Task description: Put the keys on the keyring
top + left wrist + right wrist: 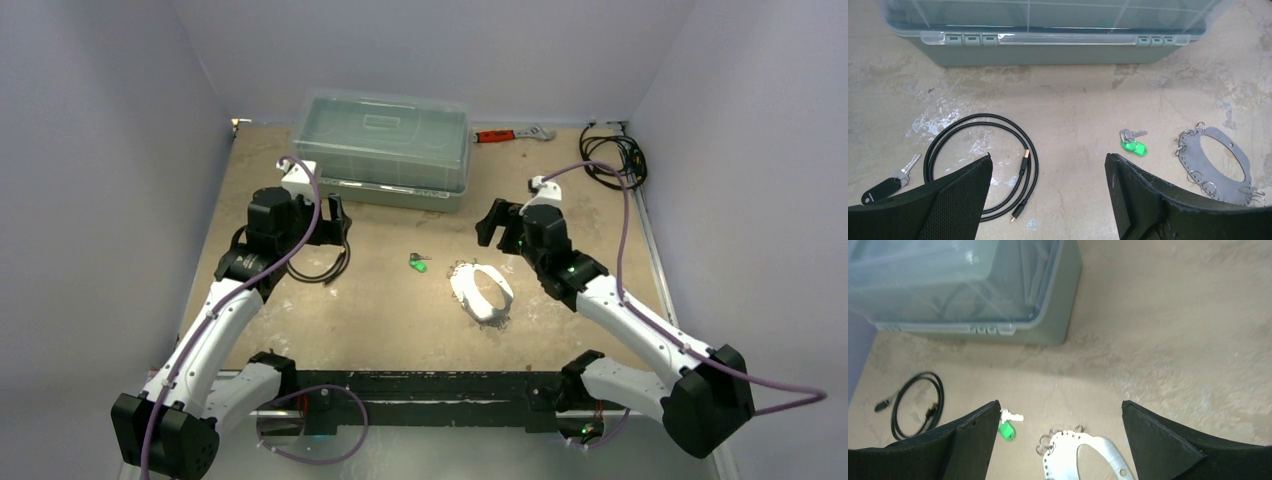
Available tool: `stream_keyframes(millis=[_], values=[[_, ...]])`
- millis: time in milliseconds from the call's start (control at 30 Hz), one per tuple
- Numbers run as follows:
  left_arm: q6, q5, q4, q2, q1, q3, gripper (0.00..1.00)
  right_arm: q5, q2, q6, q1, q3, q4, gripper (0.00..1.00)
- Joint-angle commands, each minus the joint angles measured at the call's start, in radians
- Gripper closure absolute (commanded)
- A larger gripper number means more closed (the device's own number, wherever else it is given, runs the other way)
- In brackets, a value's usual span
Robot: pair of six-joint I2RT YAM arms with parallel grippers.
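A small silver key with a green tag lies mid-table; it also shows in the left wrist view and the right wrist view. The flat white oval keyring plate with small wire rings along its edge lies just right of it, seen also in the left wrist view and the right wrist view. Another silver key on a black fob lies at the far left. My left gripper is open and empty above the black cable. My right gripper is open and empty, above and behind the plate.
A grey box with a clear lid stands at the back. A coiled black cable lies under the left gripper. A red-handled wrench and a black cable bundle lie at the back right.
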State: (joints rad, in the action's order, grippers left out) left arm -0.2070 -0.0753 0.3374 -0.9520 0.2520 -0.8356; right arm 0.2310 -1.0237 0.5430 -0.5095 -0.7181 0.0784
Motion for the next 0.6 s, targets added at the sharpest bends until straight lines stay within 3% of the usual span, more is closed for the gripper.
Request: stream_keyframes(millis=[0,267,567], values=[[0.015,-0.029,-0.044,0.005,0.007,0.008,0.21,0.070,-0.053,0.087,-0.077,-0.006,0.011,0.12],[0.010,-0.029,-0.044,0.005,0.007,0.009,0.26,0.182,-0.188,0.193,-0.176,-0.017,0.056,0.26],[0.007,-0.021,-0.043,0.014,0.007,0.009,0.28,0.218,-0.333,0.220,-0.205,-0.047,0.064,0.45]])
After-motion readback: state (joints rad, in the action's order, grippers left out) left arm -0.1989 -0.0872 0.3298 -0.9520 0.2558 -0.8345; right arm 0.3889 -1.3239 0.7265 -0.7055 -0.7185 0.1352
